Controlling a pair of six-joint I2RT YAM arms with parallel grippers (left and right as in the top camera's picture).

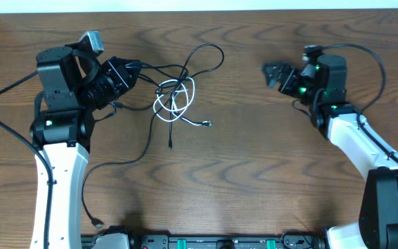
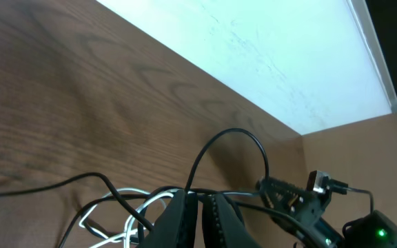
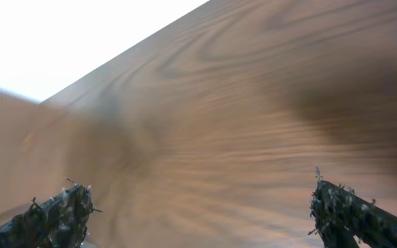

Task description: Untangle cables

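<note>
End effector of the left arm (image 1: 135, 69) sits at the left edge of the tangle, fingers together, clamped on a black cable (image 2: 236, 130) that arcs up from the fingertips. The cables (image 1: 175, 97) hang in the air from the left gripper, left of centre, black loops knotted around a white cable (image 1: 160, 105). The right end effector (image 1: 271, 72) hovers well apart, fingers spread wide, holding nothing.
</note>
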